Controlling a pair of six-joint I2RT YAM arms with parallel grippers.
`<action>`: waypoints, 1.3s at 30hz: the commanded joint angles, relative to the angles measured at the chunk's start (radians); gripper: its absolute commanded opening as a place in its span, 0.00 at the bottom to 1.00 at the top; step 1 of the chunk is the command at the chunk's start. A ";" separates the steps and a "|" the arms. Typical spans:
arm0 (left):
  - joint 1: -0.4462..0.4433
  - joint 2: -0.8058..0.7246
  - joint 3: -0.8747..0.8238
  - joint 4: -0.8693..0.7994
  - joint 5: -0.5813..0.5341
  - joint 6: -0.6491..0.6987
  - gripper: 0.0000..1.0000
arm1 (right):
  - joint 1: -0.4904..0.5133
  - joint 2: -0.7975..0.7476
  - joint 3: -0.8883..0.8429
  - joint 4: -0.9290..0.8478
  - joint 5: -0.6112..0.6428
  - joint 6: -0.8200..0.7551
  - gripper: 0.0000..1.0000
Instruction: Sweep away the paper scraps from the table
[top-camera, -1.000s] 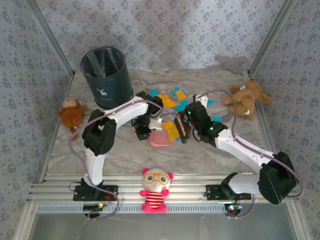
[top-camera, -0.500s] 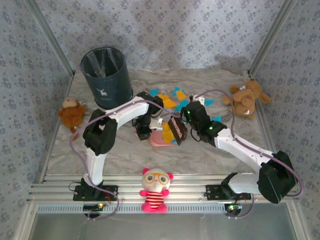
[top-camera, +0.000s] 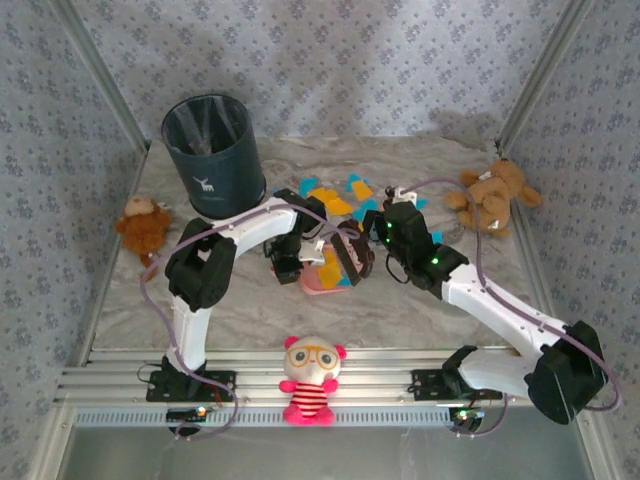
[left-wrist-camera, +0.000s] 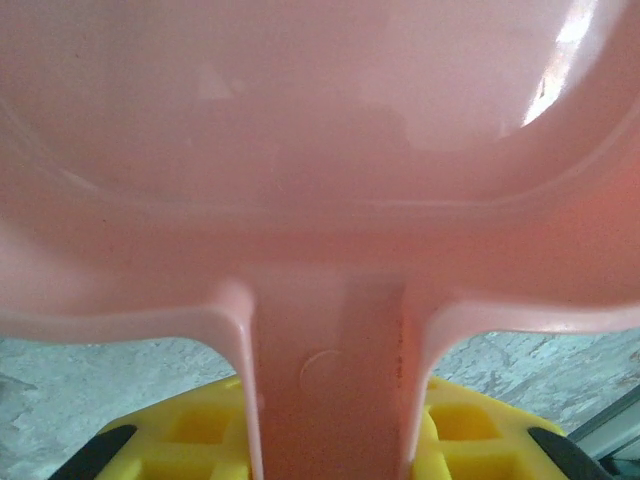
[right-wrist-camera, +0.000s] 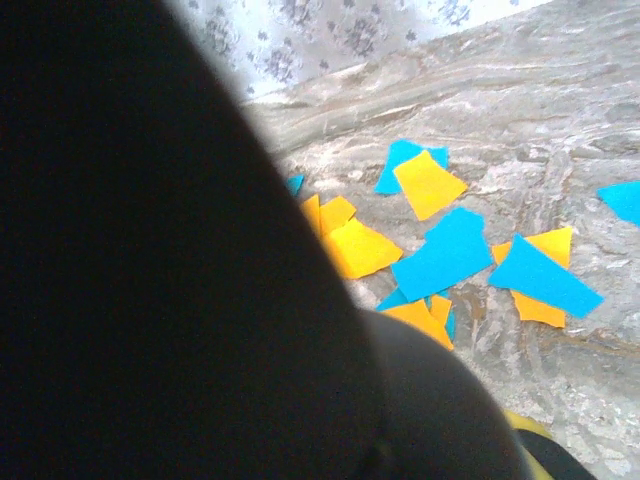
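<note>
My left gripper (top-camera: 289, 263) is shut on the handle of the pink dustpan (top-camera: 318, 281). In the left wrist view that handle (left-wrist-camera: 330, 380) runs between my yellow fingers (left-wrist-camera: 200, 432), and the pan's upper side fills the frame above. My right gripper (top-camera: 370, 250) is shut on a dark brush (top-camera: 350, 262) whose head stands at the pan's mouth. Orange and blue paper scraps (top-camera: 331, 270) lie on the pan beside the brush. More paper scraps (top-camera: 338, 194) lie on the table (top-camera: 250, 300) behind the arms; in the right wrist view these scraps (right-wrist-camera: 450, 255) show past the dark brush (right-wrist-camera: 150, 300).
A dark bin (top-camera: 212, 150) with a liner stands at the back left. A brown teddy (top-camera: 495, 195) lies at the right, a small brown toy (top-camera: 143, 225) at the left, and a pink doll (top-camera: 312, 380) on the front rail.
My right arm has swung the brush leftward up to the dustpan's mouth, pushing the orange and blue scraps onto the pan. The left gripper and dustpan have stayed in place.
</note>
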 joint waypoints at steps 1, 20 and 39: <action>-0.001 -0.042 -0.016 -0.028 0.014 -0.007 0.00 | -0.005 -0.029 0.021 -0.040 0.106 0.045 0.00; 0.000 -0.042 -0.026 -0.025 0.022 -0.004 0.00 | 0.047 0.074 -0.024 -0.006 0.199 0.061 0.00; 0.000 -0.033 -0.031 -0.017 0.029 -0.007 0.00 | 0.038 0.123 -0.034 0.132 -0.006 0.094 0.00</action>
